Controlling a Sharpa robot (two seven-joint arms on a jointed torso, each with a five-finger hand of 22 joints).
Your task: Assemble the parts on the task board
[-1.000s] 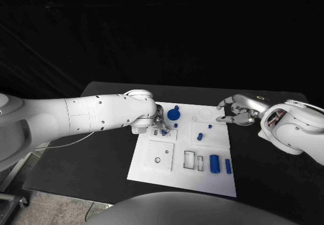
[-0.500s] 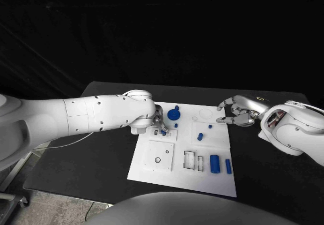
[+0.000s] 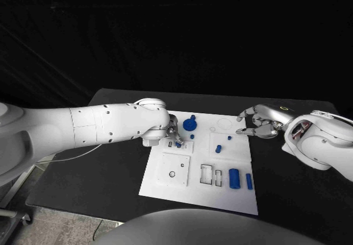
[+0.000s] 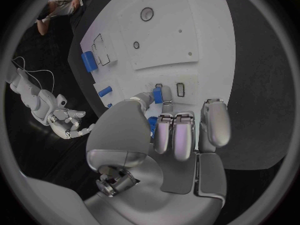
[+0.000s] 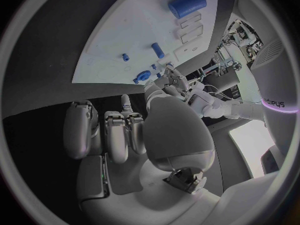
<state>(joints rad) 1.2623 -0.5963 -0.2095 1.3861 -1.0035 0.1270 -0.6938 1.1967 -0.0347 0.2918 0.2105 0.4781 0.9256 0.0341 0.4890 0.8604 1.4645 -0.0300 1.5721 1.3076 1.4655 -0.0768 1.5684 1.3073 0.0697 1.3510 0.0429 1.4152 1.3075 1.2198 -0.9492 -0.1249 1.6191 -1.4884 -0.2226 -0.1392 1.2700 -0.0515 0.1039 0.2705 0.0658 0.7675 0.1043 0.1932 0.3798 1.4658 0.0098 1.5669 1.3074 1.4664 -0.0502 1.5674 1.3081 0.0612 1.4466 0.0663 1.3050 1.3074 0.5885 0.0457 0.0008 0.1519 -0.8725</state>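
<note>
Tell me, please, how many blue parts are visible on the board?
8: a round part and a peg at the far left, one at the left hand's fingertips, three small ones mid-board, and two cylinders near the front. Others may be hidden.

You have the black, matte tabletop under everything, its far edge running beneath a black curtain backdrop that closes off the space behind it. At the tabletop's left edge you can see a thin pale cable trailing across the dark surface, and below the near left corner a patch of grey speckled floor.
</note>
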